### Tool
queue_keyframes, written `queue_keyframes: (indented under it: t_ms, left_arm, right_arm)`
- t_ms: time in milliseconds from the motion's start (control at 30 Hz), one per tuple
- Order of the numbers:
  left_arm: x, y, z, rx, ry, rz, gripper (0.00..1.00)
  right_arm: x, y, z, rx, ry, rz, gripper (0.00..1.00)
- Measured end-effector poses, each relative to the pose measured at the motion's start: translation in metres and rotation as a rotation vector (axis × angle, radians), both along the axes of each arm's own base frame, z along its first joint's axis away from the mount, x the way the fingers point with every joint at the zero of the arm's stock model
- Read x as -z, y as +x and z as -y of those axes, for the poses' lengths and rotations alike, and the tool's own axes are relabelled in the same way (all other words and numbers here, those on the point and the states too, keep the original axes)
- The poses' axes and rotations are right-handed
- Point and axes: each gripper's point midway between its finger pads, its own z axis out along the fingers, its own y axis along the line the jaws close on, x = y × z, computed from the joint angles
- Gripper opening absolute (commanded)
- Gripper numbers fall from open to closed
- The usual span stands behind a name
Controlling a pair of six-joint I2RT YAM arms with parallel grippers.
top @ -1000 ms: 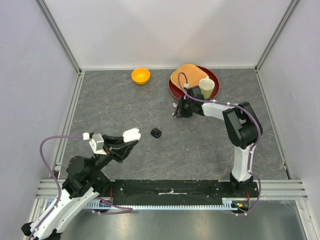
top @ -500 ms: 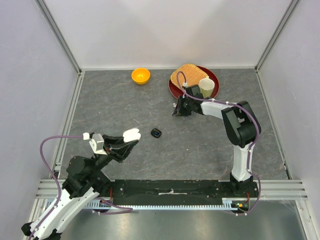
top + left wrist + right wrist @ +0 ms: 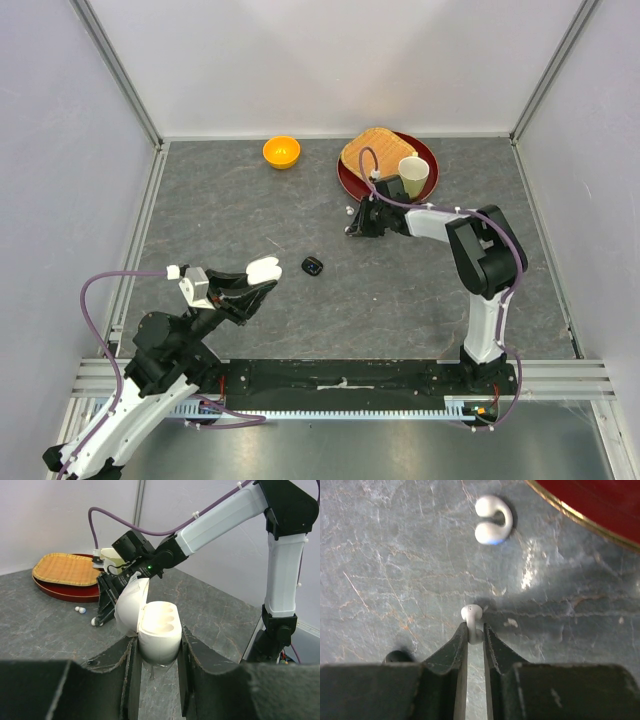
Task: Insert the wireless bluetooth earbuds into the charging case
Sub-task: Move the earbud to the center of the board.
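Note:
My left gripper (image 3: pixel 157 639) is shut on the white charging case (image 3: pixel 159 630), held upright above the table with its lid open and its sockets showing empty; from above the case (image 3: pixel 264 268) sits at the front left. My right gripper (image 3: pixel 475 628) is down at the table beside the red tray, shut on a white earbud (image 3: pixel 471 614) whose head sticks out past the fingertips. A second white earbud (image 3: pixel 492 520) lies loose on the table just beyond it, also seen from above (image 3: pixel 348 211). The black earbuds are not clearly visible.
A small black case (image 3: pixel 313 265) lies mid-table between the arms. The red tray (image 3: pixel 430 152) at the back carries a woven mat (image 3: pixel 370 148) and a mug. An orange bowl (image 3: pixel 281 151) stands at the back. Walls enclose three sides.
The right gripper's jaws have narrowed onto the white earbud at the table. The left arm and the case have stayed still.

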Motion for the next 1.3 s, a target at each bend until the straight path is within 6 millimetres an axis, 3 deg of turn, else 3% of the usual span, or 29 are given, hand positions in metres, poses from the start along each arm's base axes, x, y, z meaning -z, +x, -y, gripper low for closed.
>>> queue_keyframes:
  t_ms: [100, 467, 767, 1000, 1167, 1300]
  left_arm:
    - [0.000, 0.000, 0.000, 0.000, 0.000, 0.000, 0.02]
    - [-0.002, 0.001, -0.001, -0.005, -0.007, 0.005, 0.02]
    - [0.001, 0.002, 0.000, -0.007, -0.011, 0.007, 0.02]
    - [0.003, 0.003, 0.002, -0.003, -0.018, -0.002, 0.02]
    - [0.004, 0.003, 0.002, -0.002, -0.020, -0.005, 0.02]
    - [0.005, 0.004, 0.002, -0.003, -0.019, -0.007, 0.02]
  right_arm:
    - [-0.001, -0.011, 0.003, 0.024, 0.028, -0.013, 0.18]
    - [-0.020, -0.083, 0.023, 0.138, 0.180, -0.063, 0.20]
    - [-0.003, -0.140, 0.035, 0.200, 0.190, -0.136, 0.29]
    - [-0.003, -0.145, 0.037, 0.228, 0.182, -0.133, 0.51]
    - [-0.006, -0.149, 0.039, 0.227, 0.153, -0.122, 0.54]
    - [-0.007, -0.153, 0.053, 0.229, 0.079, -0.089, 0.53]
